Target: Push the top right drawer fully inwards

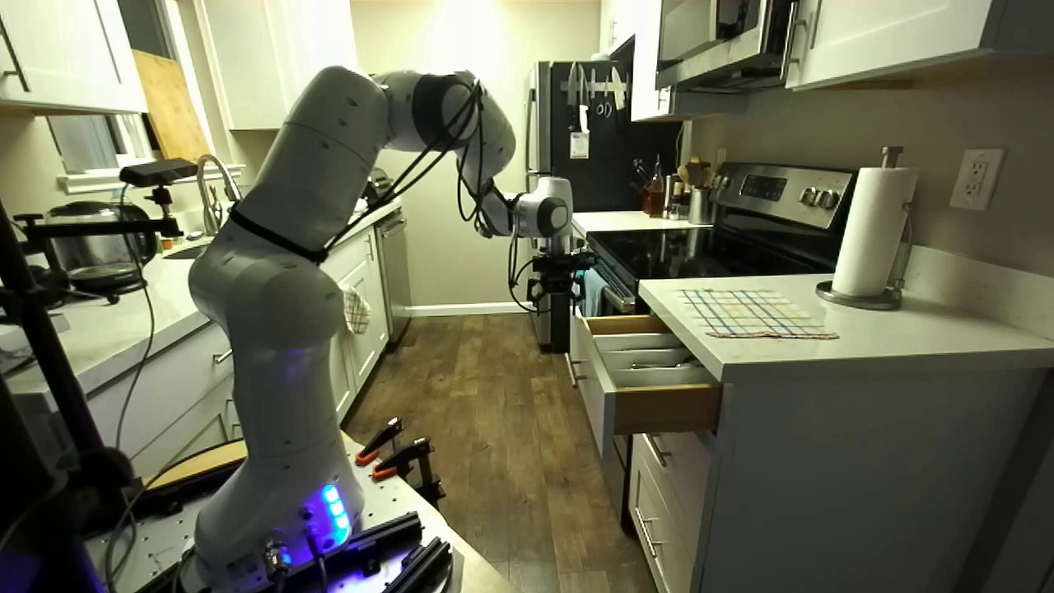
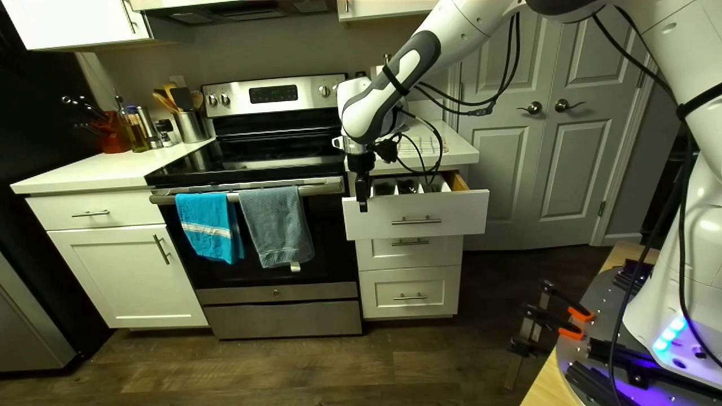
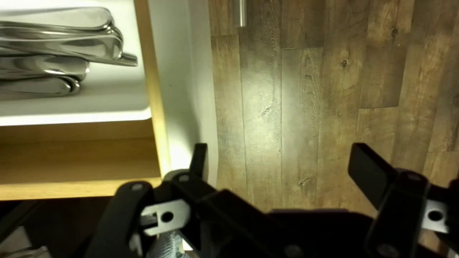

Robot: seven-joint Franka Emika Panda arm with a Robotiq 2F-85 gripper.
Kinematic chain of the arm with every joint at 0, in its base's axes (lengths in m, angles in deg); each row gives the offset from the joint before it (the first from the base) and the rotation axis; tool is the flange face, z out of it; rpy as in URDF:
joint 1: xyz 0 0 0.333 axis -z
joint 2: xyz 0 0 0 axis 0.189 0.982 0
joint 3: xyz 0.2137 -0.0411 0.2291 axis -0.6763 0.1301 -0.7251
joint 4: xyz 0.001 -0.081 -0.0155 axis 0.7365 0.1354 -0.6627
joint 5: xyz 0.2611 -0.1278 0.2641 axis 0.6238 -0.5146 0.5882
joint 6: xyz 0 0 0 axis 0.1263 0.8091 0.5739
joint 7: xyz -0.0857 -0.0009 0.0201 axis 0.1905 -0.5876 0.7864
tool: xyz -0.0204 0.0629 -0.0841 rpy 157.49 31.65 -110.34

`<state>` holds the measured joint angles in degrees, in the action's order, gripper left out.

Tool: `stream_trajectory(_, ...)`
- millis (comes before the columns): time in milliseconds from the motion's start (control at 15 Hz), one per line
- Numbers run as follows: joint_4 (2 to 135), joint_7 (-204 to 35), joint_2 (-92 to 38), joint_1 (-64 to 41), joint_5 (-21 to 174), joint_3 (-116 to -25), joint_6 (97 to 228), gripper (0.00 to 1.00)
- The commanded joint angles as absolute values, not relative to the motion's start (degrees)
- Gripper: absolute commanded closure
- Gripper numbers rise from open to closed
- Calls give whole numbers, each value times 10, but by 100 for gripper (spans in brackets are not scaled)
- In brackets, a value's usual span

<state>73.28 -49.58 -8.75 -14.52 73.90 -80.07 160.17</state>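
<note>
The top right drawer stands pulled out from under the counter, its white front (image 1: 599, 383) well forward of the cabinet. It shows in both exterior views, with its front and handle (image 2: 416, 220) facing out in an exterior view (image 2: 369, 223). A white cutlery tray (image 3: 77, 118) with metal utensils (image 3: 57, 46) lies inside. My gripper (image 3: 280, 152) points down at the stove-side end of the drawer front (image 3: 175, 71). It is open and empty. One finger overlaps the drawer front in the wrist view; the other is over the floor. I cannot tell whether the finger touches the front. The gripper also shows in an exterior view (image 2: 362, 200).
Deeper drawers (image 2: 410, 290) below are closed. The oven (image 2: 276, 292) with a blue towel (image 2: 208, 225) and a grey towel (image 2: 279, 225) stands beside the drawer. The counter (image 1: 906, 329) above holds a checked cloth (image 1: 753, 314) and a paper towel roll (image 1: 874, 231).
</note>
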Motion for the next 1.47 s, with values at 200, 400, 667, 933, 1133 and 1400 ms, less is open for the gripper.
stream_trajectory(200,725,-399,-106,-95,849,-905,1593,0)
stream_trajectory(400,723,-387,-100,-99,886,-932,1584,0)
stream_trajectory(667,724,-391,-96,-105,905,-937,1580,0)
stream_trajectory(933,723,-408,-88,-111,893,-919,1584,0)
stream_trajectory(1133,724,-424,-79,-114,878,-894,1594,0)
stream_trajectory(1400,724,-437,-67,-114,866,-863,1607,0)
